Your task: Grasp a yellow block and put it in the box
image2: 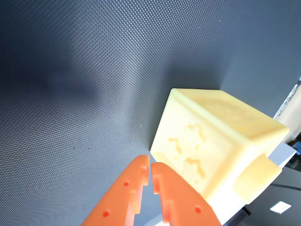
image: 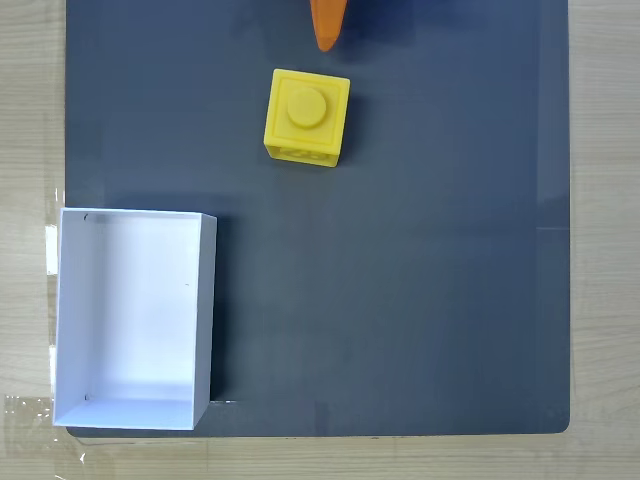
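Yellow block sits stud-up on the dark mat, upper middle of the fixed view, well apart from the white box at lower left, which overhangs the mat onto the wooden worktop. Orange hand enters from the top edge in the fixed view, tip just above the block, not touching. Wrist view: fingertips pressed together, clenched on nothing, block just beside them.
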You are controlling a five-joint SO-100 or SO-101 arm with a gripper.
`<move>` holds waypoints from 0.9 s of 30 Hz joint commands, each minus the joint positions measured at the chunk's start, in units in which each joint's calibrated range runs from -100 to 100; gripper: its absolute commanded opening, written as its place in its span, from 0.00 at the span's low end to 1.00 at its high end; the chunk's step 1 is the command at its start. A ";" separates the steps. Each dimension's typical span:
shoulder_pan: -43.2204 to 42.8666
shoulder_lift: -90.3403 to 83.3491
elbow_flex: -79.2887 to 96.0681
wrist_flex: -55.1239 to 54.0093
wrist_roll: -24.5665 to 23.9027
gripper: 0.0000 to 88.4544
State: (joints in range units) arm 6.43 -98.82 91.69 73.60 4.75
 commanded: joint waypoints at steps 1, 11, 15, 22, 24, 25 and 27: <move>0.64 -0.08 0.08 0.48 -0.08 0.01; 0.72 -0.16 0.17 0.48 -0.08 0.01; 0.72 0.26 0.08 -0.04 0.18 0.01; 1.73 8.65 -8.70 -8.33 0.28 0.02; 1.65 15.51 -15.12 -10.86 0.18 0.02; 1.65 19.24 -18.74 -11.39 -0.08 0.02; 1.65 26.96 -27.24 -11.21 -0.19 0.02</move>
State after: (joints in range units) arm 7.87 -81.04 76.96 63.57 4.81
